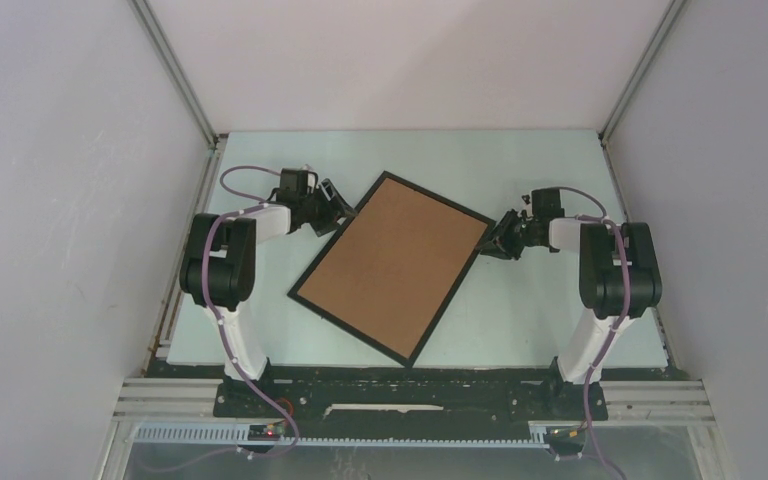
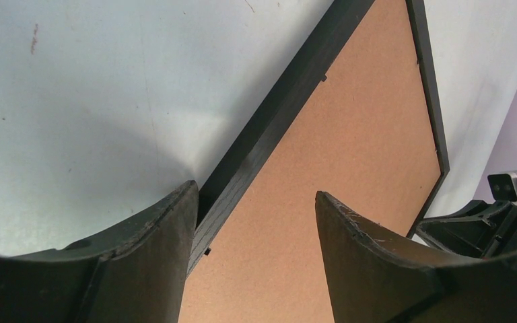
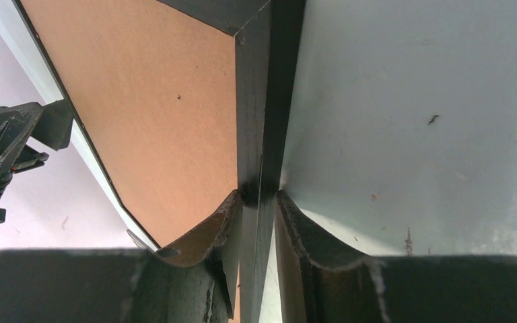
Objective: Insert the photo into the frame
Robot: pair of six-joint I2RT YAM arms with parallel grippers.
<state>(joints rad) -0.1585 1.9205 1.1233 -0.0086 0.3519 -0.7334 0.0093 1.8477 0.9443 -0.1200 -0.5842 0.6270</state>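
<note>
The black frame (image 1: pixel 350 330) lies tilted in the middle of the table, back side up, with a plain brown cardboard board (image 1: pixel 395 265) filling it. The photo is hidden. At the frame's upper left edge my left gripper (image 1: pixel 338 212) stands open. In the left wrist view its fingers straddle the black rail (image 2: pixel 269 128), one over the table and one over the board (image 2: pixel 350 148), and neither presses on it. My right gripper (image 1: pixel 495 238) is shut on the frame's right rail (image 3: pixel 259 101) near a corner, one finger on the board side (image 3: pixel 155 101), one on the table side.
The pale table (image 1: pixel 520 310) is boxed in by white walls at the left, right and back. Both arm bases stand at the near edge. The right arm's gripper (image 2: pixel 485 225) shows across the frame in the left wrist view, and the left arm (image 3: pixel 7 141) in the right wrist view.
</note>
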